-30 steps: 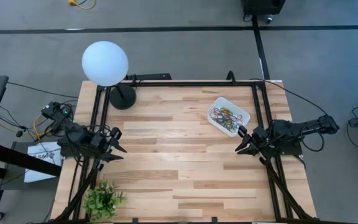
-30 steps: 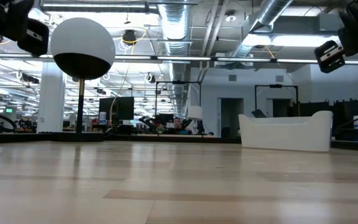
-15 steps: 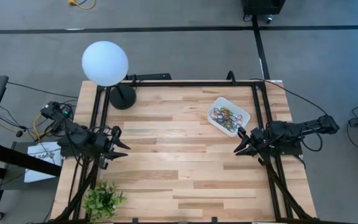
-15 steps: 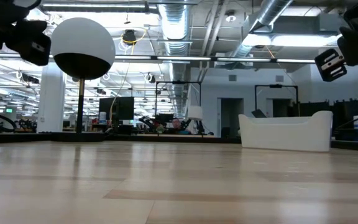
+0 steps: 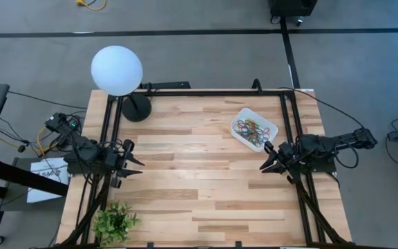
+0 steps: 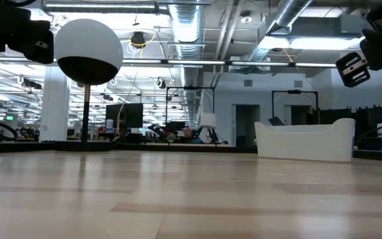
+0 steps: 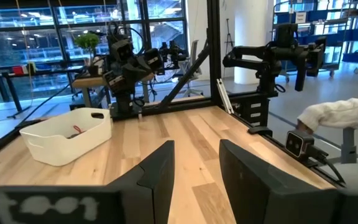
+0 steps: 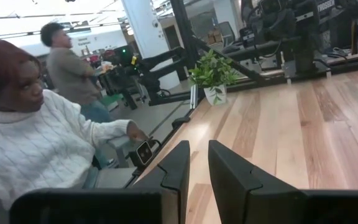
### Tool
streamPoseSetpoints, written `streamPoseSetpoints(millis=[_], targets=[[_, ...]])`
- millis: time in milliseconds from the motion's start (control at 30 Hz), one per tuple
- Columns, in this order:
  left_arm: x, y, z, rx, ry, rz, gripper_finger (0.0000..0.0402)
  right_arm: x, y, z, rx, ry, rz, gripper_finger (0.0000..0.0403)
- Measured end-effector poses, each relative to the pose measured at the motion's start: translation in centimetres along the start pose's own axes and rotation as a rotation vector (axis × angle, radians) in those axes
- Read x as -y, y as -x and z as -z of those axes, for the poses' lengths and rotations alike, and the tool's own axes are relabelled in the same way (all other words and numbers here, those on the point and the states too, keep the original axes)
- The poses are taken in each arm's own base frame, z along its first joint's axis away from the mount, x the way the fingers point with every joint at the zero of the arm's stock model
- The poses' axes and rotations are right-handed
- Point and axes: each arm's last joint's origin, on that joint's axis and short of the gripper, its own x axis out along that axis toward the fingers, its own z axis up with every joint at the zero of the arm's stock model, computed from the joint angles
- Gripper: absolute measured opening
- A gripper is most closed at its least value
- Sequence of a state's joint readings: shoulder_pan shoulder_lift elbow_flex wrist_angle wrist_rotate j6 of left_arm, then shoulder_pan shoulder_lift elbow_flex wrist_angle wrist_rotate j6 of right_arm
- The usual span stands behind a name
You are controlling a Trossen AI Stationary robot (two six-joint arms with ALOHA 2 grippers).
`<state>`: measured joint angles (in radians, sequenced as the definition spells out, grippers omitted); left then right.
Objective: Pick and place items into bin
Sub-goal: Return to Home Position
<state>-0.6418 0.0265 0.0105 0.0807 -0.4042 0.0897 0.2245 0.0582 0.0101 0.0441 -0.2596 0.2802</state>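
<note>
The white bin (image 5: pixel 260 117) stands on the wooden table near its far right corner. It shows side-on in the low view (image 6: pixel 304 141) and again in the left wrist view (image 7: pixel 67 134). Several coloured rubber bands (image 5: pixel 251 128) lie heaped inside it; I see none on the tabletop. My left gripper (image 5: pixel 134 160) hangs open above the table's left edge, far from the bin. My right gripper (image 5: pixel 265 158) is open above the right edge, just on the near side of the bin. Both are held above the table and hold nothing.
A white globe lamp (image 5: pixel 117 70) on a black base stands at the far left corner. A small green plant (image 5: pixel 114 223) sits at the near left corner. Black frame rails run along the table's sides. A person sits beside the table (image 8: pixel 36 143); a white sleeve (image 7: pixel 337 113) shows nearby.
My right gripper has sunk a little. My left gripper has shifted a little in place. Neither has taken hold of anything, and the bin has stayed where it was.
</note>
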Motion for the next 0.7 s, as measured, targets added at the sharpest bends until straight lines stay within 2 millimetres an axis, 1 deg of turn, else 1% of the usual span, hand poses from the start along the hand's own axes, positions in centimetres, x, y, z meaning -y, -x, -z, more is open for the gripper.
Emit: streamPoseSetpoints(millis=[700], targets=[[0.0, 0.0, 0.03, -0.002, 0.019, 0.001, 0.0119, 0.0, 0.0, 0.02, -0.002, 0.0, 0.0, 0.0053]])
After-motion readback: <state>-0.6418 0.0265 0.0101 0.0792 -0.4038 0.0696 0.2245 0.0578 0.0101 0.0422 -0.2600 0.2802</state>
